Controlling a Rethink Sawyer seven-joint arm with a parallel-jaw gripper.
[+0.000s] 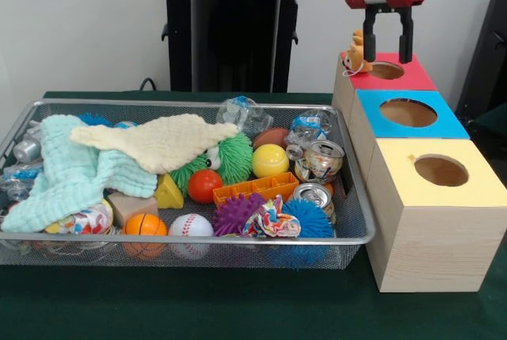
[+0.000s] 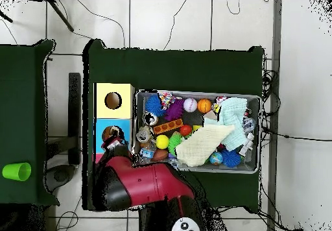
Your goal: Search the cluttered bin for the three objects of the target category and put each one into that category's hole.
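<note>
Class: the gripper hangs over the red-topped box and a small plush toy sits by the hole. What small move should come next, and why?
Probably nudge or re-grasp the plush toy and shift it toward the hole. The toy rests on the red-topped box's left edge, not inside, and the gripper hangs open just above, holding nothing.

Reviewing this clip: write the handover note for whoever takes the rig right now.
Hand: open, hanging above the red box's hole, holding nothing.
Small tan plush toy: sits on the red box's top edge beside the hole, not inside it.
Bin: full of balls, cans and cloths; no other plush animal shows, and two cloths may hide some.
Done: cannot tell if any toy is in.
Left: get the tan toy into the hole, then search the bin.
</note>
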